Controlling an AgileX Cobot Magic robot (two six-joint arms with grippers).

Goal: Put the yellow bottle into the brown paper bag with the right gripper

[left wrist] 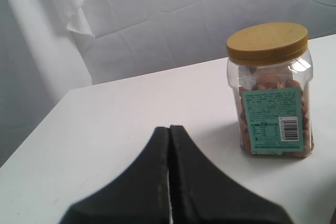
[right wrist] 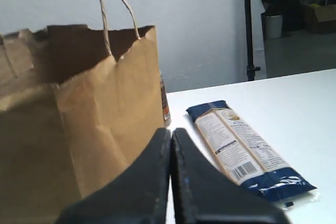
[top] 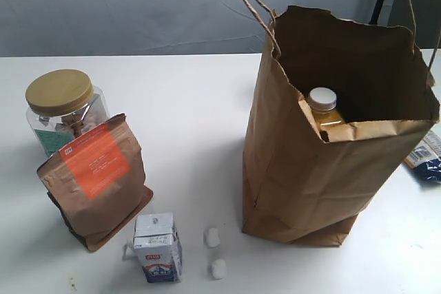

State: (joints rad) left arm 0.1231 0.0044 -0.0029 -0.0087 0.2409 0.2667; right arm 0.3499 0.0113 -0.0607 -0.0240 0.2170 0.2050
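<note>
The yellow bottle (top: 324, 109) stands upright inside the brown paper bag (top: 303, 177), its white cap and yellow shoulders showing over the bag's front rim. The tall bag stands open on the right of the table, its cord handles up. In the right wrist view the bag (right wrist: 68, 124) fills one side, and my right gripper (right wrist: 171, 130) sits shut beside it with nothing between its fingers. My left gripper (left wrist: 169, 128) is shut and empty over bare table near the gold-lidded jar (left wrist: 270, 90). Neither gripper shows in the exterior view.
A clear jar with gold lid (top: 63, 108), a brown pouch with orange label (top: 96, 180), a small milk carton (top: 158, 247) and two small white pieces (top: 215, 253) stand on the left. A blue snack packet (right wrist: 247, 150) lies right of the bag.
</note>
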